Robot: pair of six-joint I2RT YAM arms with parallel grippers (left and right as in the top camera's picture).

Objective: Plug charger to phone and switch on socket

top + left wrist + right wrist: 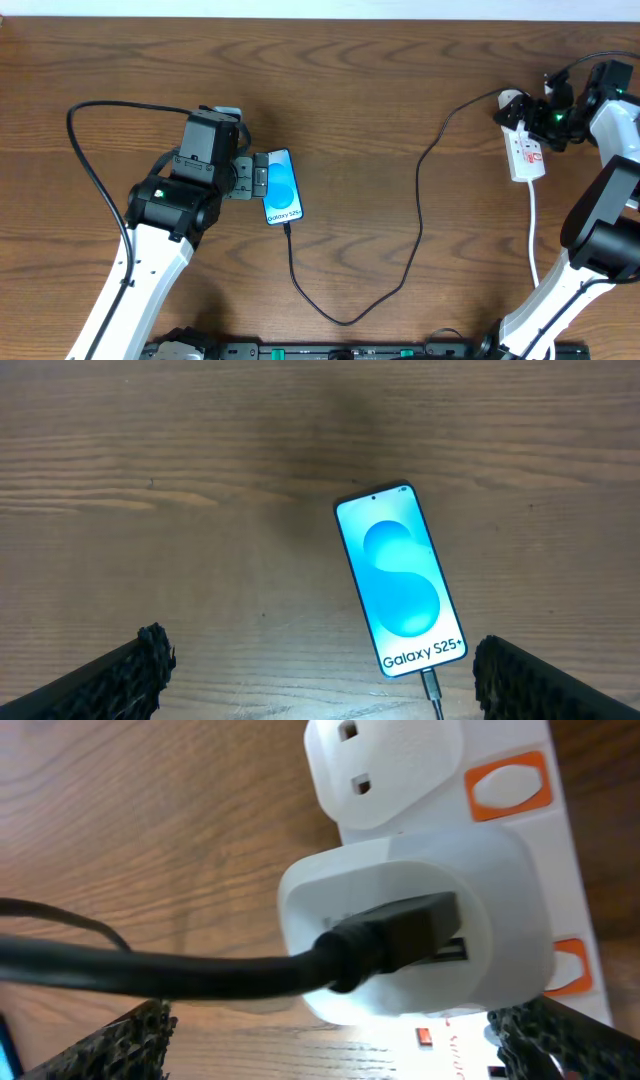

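The phone [283,186] lies flat on the wooden table, its blue screen up and reading "Galaxy S25+". It also shows in the left wrist view [400,578]. The charger cable [415,215] has its tip in the phone's bottom edge [430,685]. It loops across the table to a white adapter [420,920] plugged into the socket strip [527,155]. My left gripper [256,180] [320,680] is open and empty at the phone's left side. My right gripper [543,117] [340,1045] is open, right over the strip by the adapter.
The strip's thick white cord [535,235] runs toward the front edge beside the right arm. Orange switches [510,785] sit along the strip's edge. A second cable [85,150] arcs over the left arm.
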